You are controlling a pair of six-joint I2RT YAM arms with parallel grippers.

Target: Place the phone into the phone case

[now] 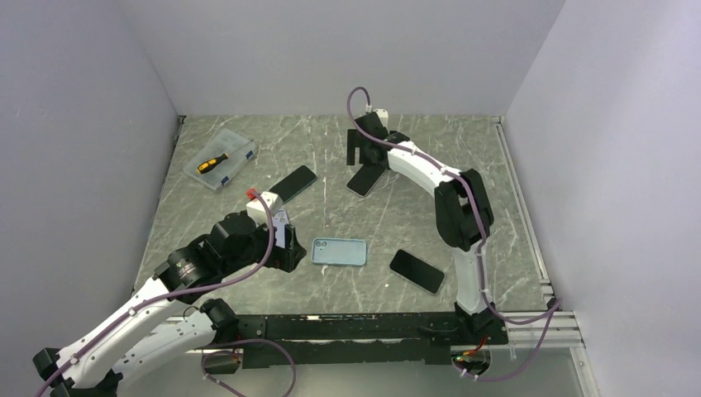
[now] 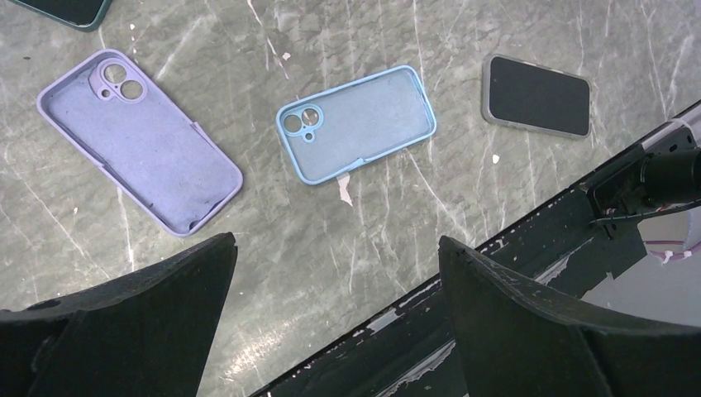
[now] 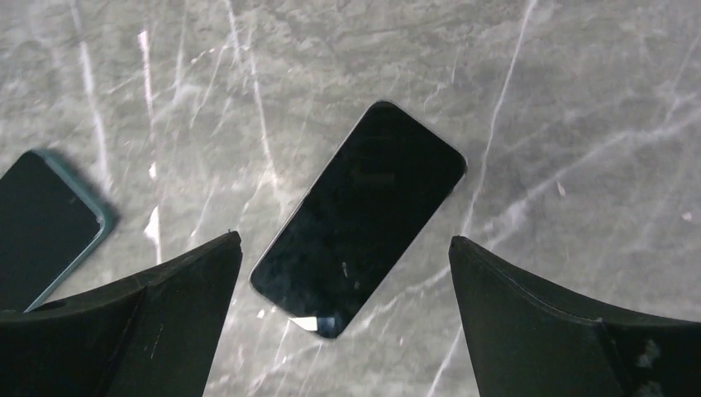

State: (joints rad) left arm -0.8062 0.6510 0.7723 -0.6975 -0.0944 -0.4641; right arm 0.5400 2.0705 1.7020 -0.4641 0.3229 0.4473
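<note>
A light blue empty phone case (image 1: pixel 339 251) lies open side up at the table's middle front; it also shows in the left wrist view (image 2: pixel 357 124). A lilac empty case (image 2: pixel 140 141) lies left of it there. My left gripper (image 2: pixel 337 248) is open and empty above the near table edge, just left of the blue case in the top view (image 1: pixel 285 244). My right gripper (image 3: pixel 345 248) is open above a bare black phone (image 3: pixel 360 215) lying screen up; in the top view this phone (image 1: pixel 368 179) lies just in front of the gripper (image 1: pixel 364 157).
Another black phone (image 1: pixel 417 270) lies at the front right, also in the left wrist view (image 2: pixel 537 95). A phone in a dark green case (image 1: pixel 295 183) lies left of centre, also in the right wrist view (image 3: pixel 45 223). A clear box with a screwdriver (image 1: pixel 221 160) stands at the back left.
</note>
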